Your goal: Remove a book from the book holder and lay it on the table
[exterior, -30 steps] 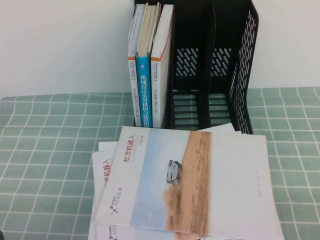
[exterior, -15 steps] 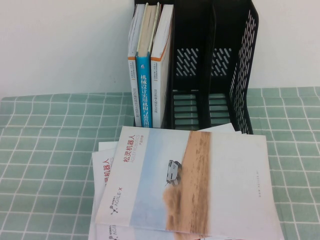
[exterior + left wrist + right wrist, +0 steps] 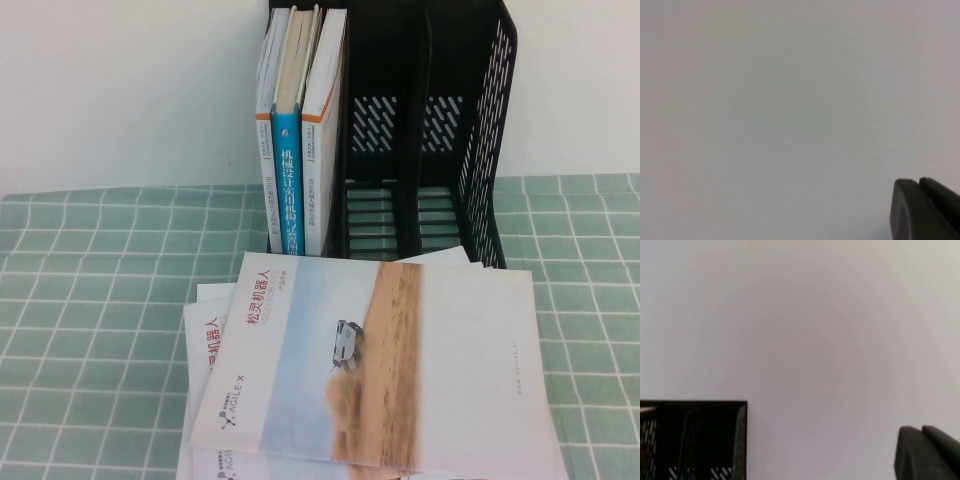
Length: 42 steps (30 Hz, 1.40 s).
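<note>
Three upright volumes stood in the leftmost compartment of the tall black plastic book holder [image 3: 470,130]: a white-spined book with an orange band [image 3: 322,150] on the right, against the divider, a blue-spined book [image 3: 287,180] in the middle, and another white-spined volume [image 3: 268,150] on the left. The two other compartments held nothing. The holder stood at the back of the pale green checked table [image 3: 90,300], against a white wall. Just in front lay a stack of thin brochures, topmost a sand-and-sky photo cover [image 3: 380,370]. The left gripper [image 3: 925,210] faced blank wall; the right gripper [image 3: 927,452] faced wall beside the holder's top corner [image 3: 695,440]. Both grippers were closed.
</note>
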### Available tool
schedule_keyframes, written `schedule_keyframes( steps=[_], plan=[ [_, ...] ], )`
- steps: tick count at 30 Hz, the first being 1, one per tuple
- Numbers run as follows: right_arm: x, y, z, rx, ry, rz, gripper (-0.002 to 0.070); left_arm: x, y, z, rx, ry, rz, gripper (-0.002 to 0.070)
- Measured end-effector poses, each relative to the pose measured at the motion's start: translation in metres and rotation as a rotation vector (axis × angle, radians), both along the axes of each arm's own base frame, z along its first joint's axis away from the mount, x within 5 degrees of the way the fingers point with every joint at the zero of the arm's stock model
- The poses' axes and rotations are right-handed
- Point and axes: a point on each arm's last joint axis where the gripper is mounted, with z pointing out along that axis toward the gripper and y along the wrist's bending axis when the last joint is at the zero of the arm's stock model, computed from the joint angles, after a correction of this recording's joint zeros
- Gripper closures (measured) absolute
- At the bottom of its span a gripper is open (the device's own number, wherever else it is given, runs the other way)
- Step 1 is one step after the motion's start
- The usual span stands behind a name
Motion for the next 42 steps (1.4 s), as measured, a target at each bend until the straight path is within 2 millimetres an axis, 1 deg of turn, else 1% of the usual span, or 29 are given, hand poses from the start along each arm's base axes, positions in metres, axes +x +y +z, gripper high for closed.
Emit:
schedule_keyframes(
  steps=[1, 3, 5, 7, 10, 12, 15, 17, 20, 23, 26, 29, 31, 34, 38, 42],
  plan=[
    [0.001, 0.000, -0.002, 0.011, 0.027, 0.001, 0.0678, 0.001, -0.001, 0.002, -0.014, 0.053, -0.020, 0.0677],
    [0.001, -0.001, 0.000, 0.010, 0.083, -0.007, 0.0678, 0.000, -0.002, 0.014, -0.046, 0.142, -0.056, 0.0677],
    [0.000, -0.001, 0.006, -0.008, 0.136, -0.022, 0.0678, -0.004, -0.004, 0.027, -0.062, 0.231, -0.083, 0.0677],
    [-0.002, -0.003, 0.016, -0.028, 0.175, -0.042, 0.0678, -0.009, -0.005, 0.044, -0.069, 0.279, -0.098, 0.0677],
    [-0.007, -0.004, 0.029, -0.039, 0.187, -0.060, 0.0678, -0.007, -0.005, 0.060, -0.090, 0.325, -0.115, 0.0678],
    [-0.005, -0.004, 0.034, -0.052, 0.211, -0.069, 0.0678, -0.003, -0.006, 0.063, -0.106, 0.344, -0.122, 0.0677],
    [0.003, -0.005, 0.039, -0.094, 0.262, -0.084, 0.0678, 0.008, -0.007, 0.063, -0.120, 0.393, -0.125, 0.0678],
    [0.010, -0.006, 0.041, -0.122, 0.305, -0.091, 0.0678, 0.016, -0.008, 0.063, -0.128, 0.463, -0.130, 0.0678],
    [0.024, -0.006, 0.049, -0.196, 0.355, -0.100, 0.0678, 0.035, -0.012, 0.064, -0.161, 0.643, -0.157, 0.0677],
    [0.038, -0.001, 0.059, -0.332, 0.300, -0.069, 0.0678, 0.054, -0.019, 0.070, -0.180, 0.802, -0.213, 0.0677],
    [0.052, 0.013, 0.072, -0.385, 0.185, 0.064, 0.0678, 0.072, -0.031, 0.085, -0.139, 0.864, -0.325, 0.0677],
    [0.068, 0.032, 0.079, -0.425, 0.134, 0.275, 0.0678, 0.086, -0.047, 0.100, -0.105, 0.861, -0.476, 0.0677],
    [0.081, 0.041, 0.076, -0.433, 0.158, 0.406, 0.0678, 0.097, -0.057, 0.106, -0.100, 0.861, -0.554, 0.0677],
    [0.100, 0.049, 0.066, -0.416, 0.233, 0.505, 0.0678, 0.115, -0.072, 0.109, -0.085, 0.881, -0.643, 0.0677],
    [0.115, 0.065, 0.056, -0.426, 0.288, 0.600, 0.0678, 0.144, -0.096, 0.100, -0.069, 0.967, -0.717, 0.0678],
    [0.129, 0.091, 0.050, -0.473, 0.322, 0.718, 0.0678, 0.174, -0.124, 0.087, -0.049, 1.042, -0.743, 0.0678]
  ],
)
